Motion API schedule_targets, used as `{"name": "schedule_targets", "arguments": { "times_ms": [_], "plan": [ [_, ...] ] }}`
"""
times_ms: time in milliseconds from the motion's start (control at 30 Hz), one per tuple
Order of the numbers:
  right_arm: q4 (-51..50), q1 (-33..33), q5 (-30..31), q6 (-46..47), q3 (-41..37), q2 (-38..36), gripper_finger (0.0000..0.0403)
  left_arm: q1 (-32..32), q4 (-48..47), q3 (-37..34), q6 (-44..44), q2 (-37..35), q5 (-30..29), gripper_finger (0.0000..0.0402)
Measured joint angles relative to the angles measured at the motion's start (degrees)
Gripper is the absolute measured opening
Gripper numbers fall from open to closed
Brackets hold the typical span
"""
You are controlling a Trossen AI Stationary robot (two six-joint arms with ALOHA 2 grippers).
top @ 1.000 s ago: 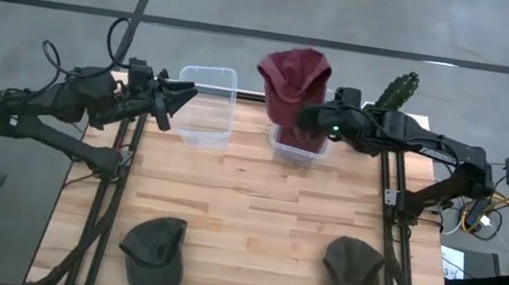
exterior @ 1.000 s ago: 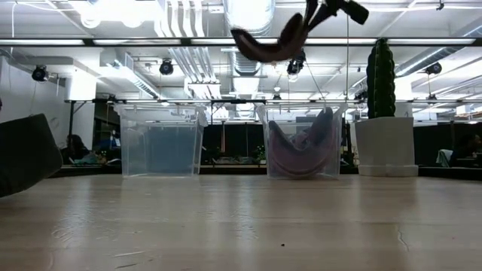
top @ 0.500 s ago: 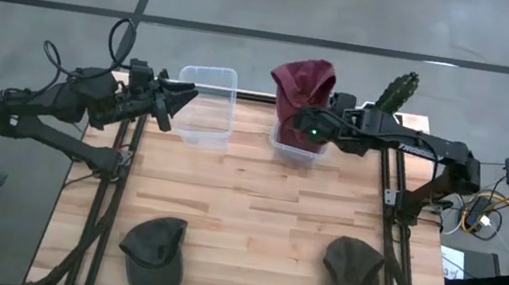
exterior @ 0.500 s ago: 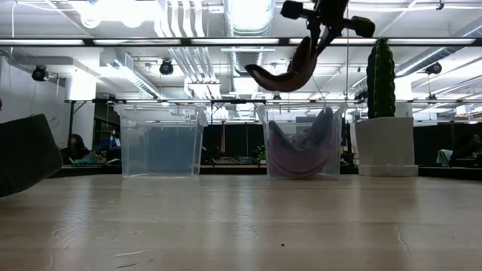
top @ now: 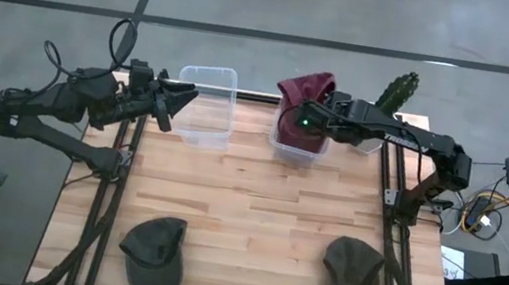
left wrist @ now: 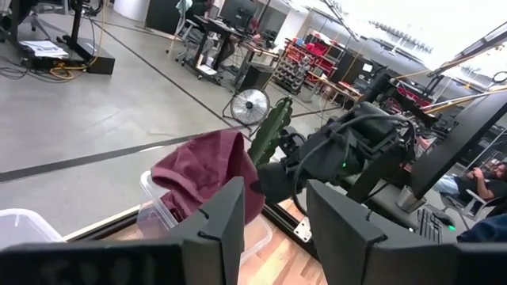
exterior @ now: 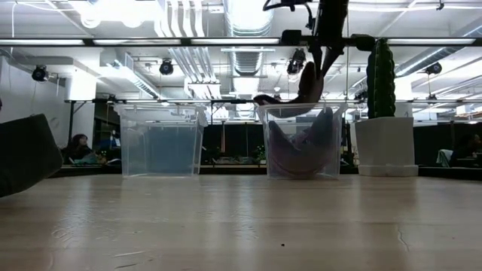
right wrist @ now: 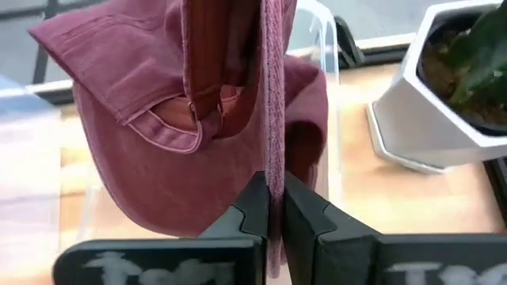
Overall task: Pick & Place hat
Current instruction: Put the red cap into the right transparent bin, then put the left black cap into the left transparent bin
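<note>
A maroon cap (top: pixel 306 92) hangs from my shut right gripper (top: pixel 295 114) directly over the right clear bin (top: pixel 282 149) at the table's far edge. In the low view the cap (exterior: pixel 303 84) hangs at the level of the bin's rim (exterior: pixel 280 110), and a second maroon cap (exterior: pixel 305 149) lies inside that bin. The right wrist view shows the cap's underside and back strap (right wrist: pixel 207 101). My left gripper (top: pixel 183 98) waits open beside the empty left bin (top: pixel 207 105), touching nothing. Two dark green caps (top: pixel 154 252) (top: pixel 353 275) rest on the near part of the table. My right gripper (right wrist: pixel 273 196) pinches the maroon cap between its two fingers by a thin fabric edge (right wrist: pixel 274 150), seen edge-on. Whether it is one layer or several, I cannot tell. The cap is lifted clear of the table and droops beside the fingers over the right bin.
A potted cactus (top: pixel 396 91) in a white pot (exterior: pixel 385 147) stands just right of the right bin, close to my right arm. The wooden table (top: pixel 254 213) is bare between the bins and the two green caps.
My right gripper has come down, carrying the maroon cap from high above the table to the rim of the right bin. The cap was already hanging from the gripper and still hangs from it.
</note>
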Motion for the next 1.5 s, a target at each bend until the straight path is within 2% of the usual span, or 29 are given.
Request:
{"name": "schedule_targets", "arguments": {
  "times_ms": [133,233,600,800,1100,1333,1500],
  "plan": [
    [0.0,-0.2,-3.8,0.2,0.0,0.9,0.0014,0.0,0.0,0.0,0.2,0.0,0.0,0.0130],
    [0.0,-0.7,-5.6,-0.5,0.0,1.4,0.0029,0.0,0.0,0.0,0.4,0.0,0.0,0.0130],
    [-1.2,-0.6,-5.9,-2.9,0.0,1.9,0.0176,0.0,-0.7,0.0,0.5,0.0,0.0,0.0130],
    [-3.1,0.5,-4.8,-5.9,0.0,0.8,0.0224,0.0,-1.3,0.0,0.5,0.1,0.0,0.0130],
    [4.2,6.6,-5.6,-9.6,0.0,-1.5,0.0242,0.0,-7.6,0.0,-0.9,0.2,1.7,0.0130],
    [15.1,11.1,-6.0,-14.5,0.0,-1.1,0.0241,0.0,-12.2,0.0,-2.5,0.2,3.0,0.0130],
    [27.5,13.2,-6.0,-18.2,0.0,-0.5,0.0235,0.0,-12.3,0.0,-2.5,0.2,3.0,0.0130]
  ]
}}
